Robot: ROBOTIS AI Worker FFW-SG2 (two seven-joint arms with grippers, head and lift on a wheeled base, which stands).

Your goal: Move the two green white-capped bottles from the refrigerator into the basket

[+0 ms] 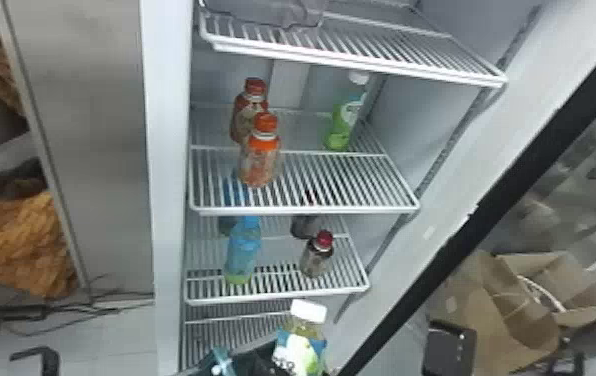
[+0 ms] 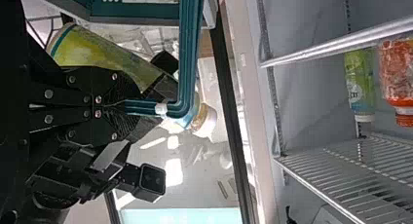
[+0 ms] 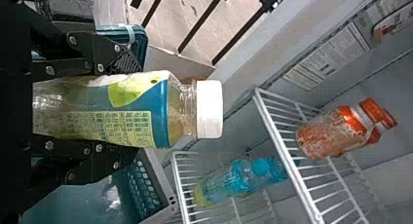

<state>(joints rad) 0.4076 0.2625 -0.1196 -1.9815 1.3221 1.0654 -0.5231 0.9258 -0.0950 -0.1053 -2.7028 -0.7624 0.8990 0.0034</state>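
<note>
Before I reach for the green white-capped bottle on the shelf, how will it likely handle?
The green bottle stands tall and narrow, so a high nudge could tip it; its round body would then probably roll. Its smooth-looking sides might slip.

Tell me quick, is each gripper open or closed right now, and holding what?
Left gripper: closed on the teal basket handle.
Right gripper: closed around a green white-capped bottle.

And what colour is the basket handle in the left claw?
Dark teal; the basket handle shows best in the left wrist view.
</note>
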